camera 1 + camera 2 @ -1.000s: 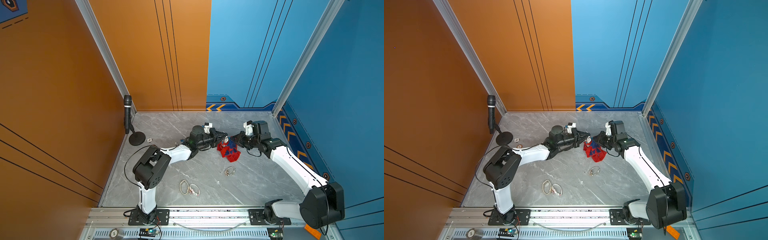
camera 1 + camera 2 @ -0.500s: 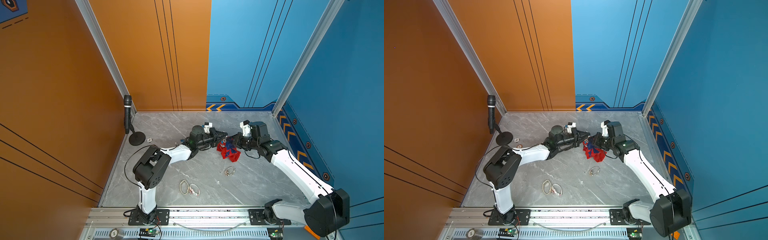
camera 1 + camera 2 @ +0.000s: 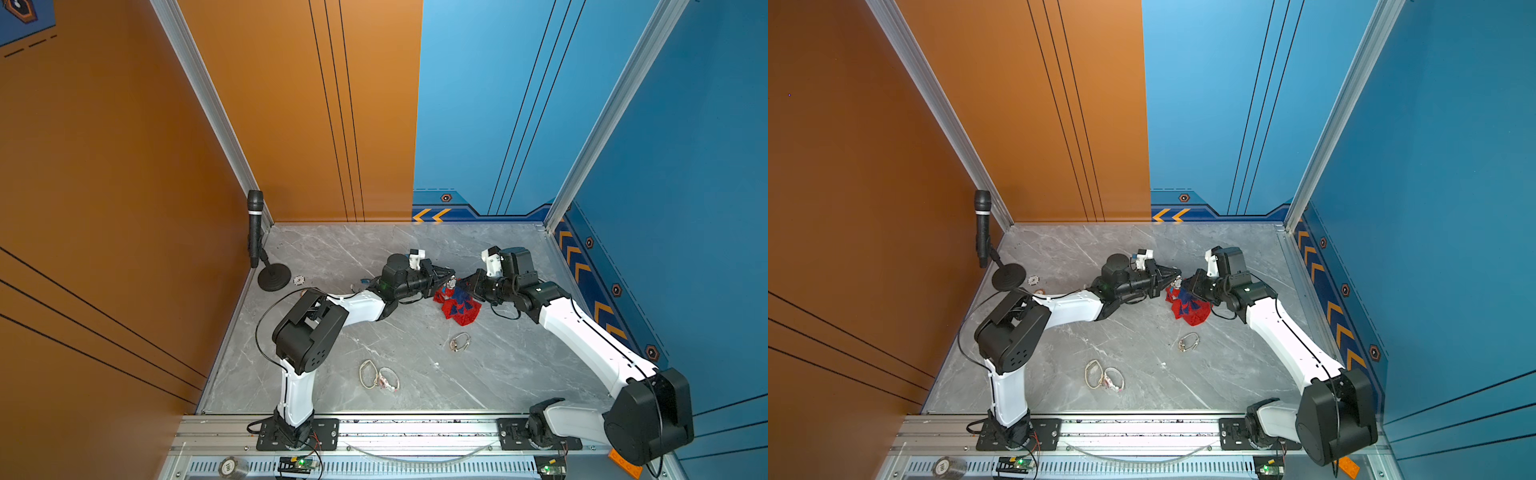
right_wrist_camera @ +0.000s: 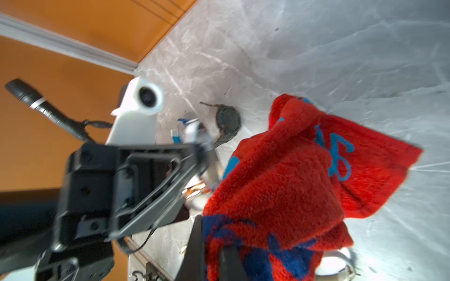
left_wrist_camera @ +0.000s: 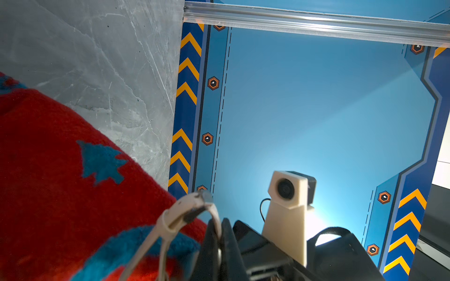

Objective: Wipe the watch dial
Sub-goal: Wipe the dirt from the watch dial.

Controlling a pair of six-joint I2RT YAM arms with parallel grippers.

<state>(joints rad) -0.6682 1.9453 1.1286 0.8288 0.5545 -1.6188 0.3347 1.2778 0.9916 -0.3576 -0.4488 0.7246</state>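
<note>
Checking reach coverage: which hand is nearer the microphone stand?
Left. The left hand, gripping a watch, is mid-table, apart from the microphone stand; the right hand, gripping the red cloth, is just beyond it, farther off.

Mid-table, a watch (image 3: 1177, 284) is gripped at the tip of the left gripper (image 3: 1176, 275). A red and blue cloth (image 3: 1190, 309), clamped by the right gripper (image 3: 1188, 286), is held just beside it. Spare watches (image 3: 1188, 341) are laid nearer.

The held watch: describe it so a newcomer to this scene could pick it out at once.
On the grey marble table, both grippers meet near the middle. The watch sits there, its pale strap pinched in the left gripper, by the red and blue cloth the right gripper holds. The other watches lie loose.
</note>
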